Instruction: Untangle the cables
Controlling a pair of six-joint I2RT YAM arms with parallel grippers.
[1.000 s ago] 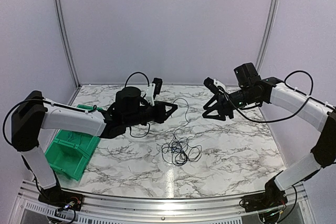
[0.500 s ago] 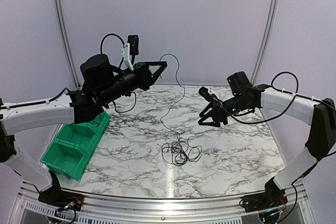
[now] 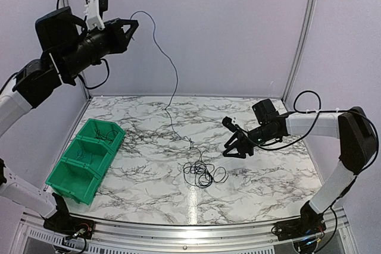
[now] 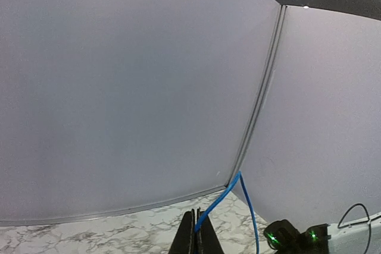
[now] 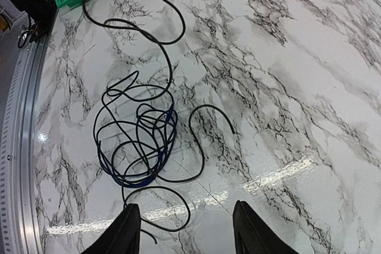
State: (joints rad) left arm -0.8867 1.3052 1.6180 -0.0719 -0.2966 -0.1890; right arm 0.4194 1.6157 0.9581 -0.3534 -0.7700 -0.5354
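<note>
The cables lie as a small knot of black and blue loops on the marble table, a little nearer than its middle. From the knot one blue strand runs slack and steep toward 11 o'clock, up off the table to the left gripper, held high before the back wall. In the left wrist view its fingers are pressed together, pinching the blue strand, which leaves them toward 1 o'clock and then bends down.

The right gripper hangs low near the knot, at about 2 o'clock from it. Its fingers stand spread, holding nothing and touching no cable; the loops lie just beyond them.

A green bin sits at 9 o'clock from the knot, well apart.

The strand is too thin to follow into the knot from above, and the number of separate cables cannot be told. The frame's bottom edge cuts off the left fingers.
</note>
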